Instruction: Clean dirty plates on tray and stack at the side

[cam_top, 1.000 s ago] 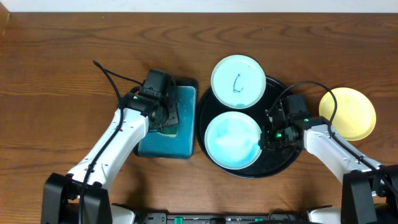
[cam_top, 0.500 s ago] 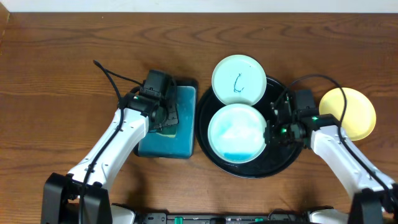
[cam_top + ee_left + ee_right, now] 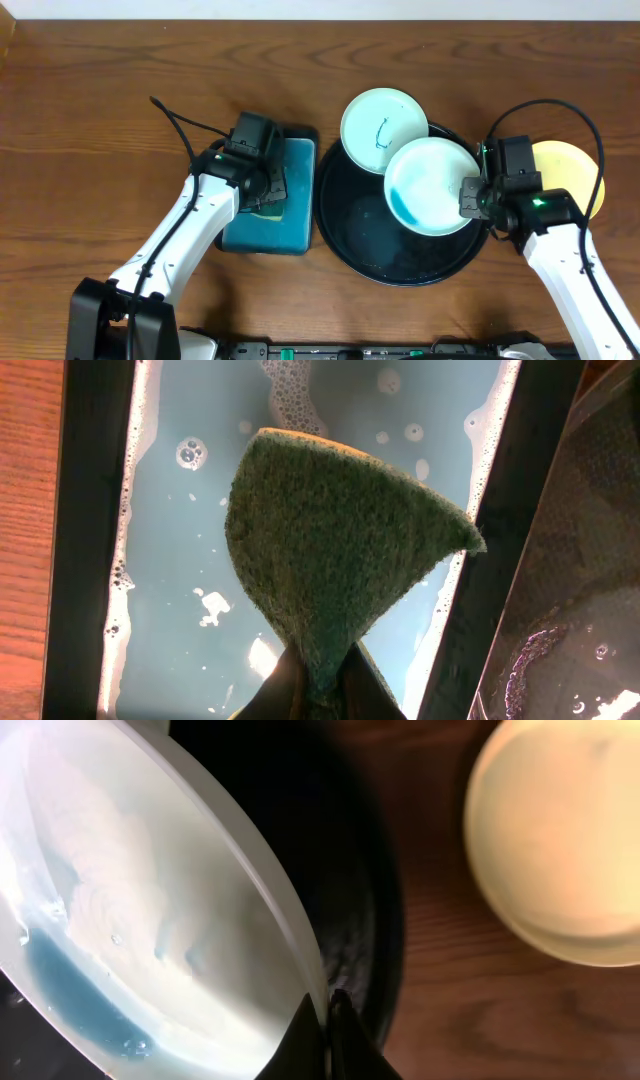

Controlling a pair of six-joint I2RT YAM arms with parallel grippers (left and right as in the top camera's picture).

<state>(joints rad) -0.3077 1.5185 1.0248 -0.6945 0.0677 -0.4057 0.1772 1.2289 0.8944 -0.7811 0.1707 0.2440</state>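
Pinching the mint plate (image 3: 430,187) by its rim in my closed right end effector (image 3: 322,1010), I am tilting it over the round tray (image 3: 350,250), centre-right of frame, probably so water drains, my left end effector (image 3: 318,672) clamping the sponge (image 3: 330,550).

A teal scribble is carried by one pale mint-white round plate (image 3: 385,118), a blue pool is seen in a second mint-white round plate (image 3: 430,185), pale yellow is shown by a third round plate (image 3: 585,180), black by the large round tray (image 3: 350,240), and dark green by the scouring sponge (image 3: 330,550).
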